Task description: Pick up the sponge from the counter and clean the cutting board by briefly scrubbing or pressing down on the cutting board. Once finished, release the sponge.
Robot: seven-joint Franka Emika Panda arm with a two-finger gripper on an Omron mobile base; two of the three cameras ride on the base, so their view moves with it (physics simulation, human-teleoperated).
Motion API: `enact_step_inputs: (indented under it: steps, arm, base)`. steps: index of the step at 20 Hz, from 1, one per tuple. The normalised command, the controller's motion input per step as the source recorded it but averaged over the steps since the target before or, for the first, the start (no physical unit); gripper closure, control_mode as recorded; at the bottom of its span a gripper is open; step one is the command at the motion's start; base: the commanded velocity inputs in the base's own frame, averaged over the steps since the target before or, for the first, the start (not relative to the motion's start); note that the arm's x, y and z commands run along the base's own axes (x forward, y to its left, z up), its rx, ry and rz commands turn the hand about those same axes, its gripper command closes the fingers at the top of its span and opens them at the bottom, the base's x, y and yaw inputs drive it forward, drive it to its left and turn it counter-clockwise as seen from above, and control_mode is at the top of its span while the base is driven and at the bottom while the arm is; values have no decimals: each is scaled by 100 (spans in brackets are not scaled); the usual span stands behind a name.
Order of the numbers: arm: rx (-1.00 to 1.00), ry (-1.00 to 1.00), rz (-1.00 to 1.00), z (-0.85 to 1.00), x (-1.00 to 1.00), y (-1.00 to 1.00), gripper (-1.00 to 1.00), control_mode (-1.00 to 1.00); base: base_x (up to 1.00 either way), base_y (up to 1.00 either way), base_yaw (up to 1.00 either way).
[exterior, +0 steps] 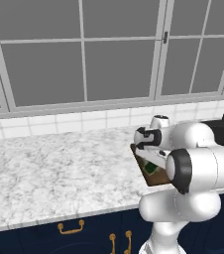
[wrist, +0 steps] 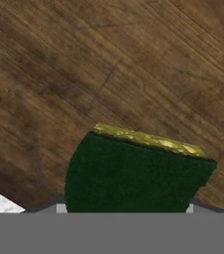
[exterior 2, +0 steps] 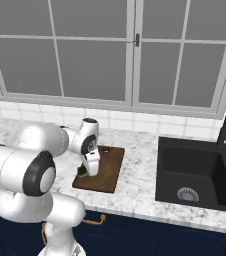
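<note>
Closest to us, the sponge (wrist: pixel 134 173) sits clamped in our jaws, dark green face up with its yellow edge away from us, pressed on the cutting board (exterior 2: pixel 107 167). Around the board spreads the marbled table (exterior: pixel 54 168), the black sink (exterior 2: pixel 195 175) well apart.

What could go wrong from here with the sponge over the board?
The sponge sits low between the gripper fingers near the board's front left corner, so a scrub stroke might run off onto the counter. Its bulged shape suggests a tight squeeze; pressing harder could twist it loose.
</note>
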Motion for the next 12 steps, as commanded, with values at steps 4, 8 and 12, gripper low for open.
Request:
enact_step_inputs:
  steps: [4, 8, 12]
  arm:
    - [0, -14, -13, -24, 18, -7, 100, -100]
    - [0, -10, -8, -10, 24, 0, 100, -100]
    - [0, -7, -4, -2, 23, 0, 100, -100]
  base:
    - [0, 0, 0]
    - [0, 0, 0]
    - [0, 0, 0]
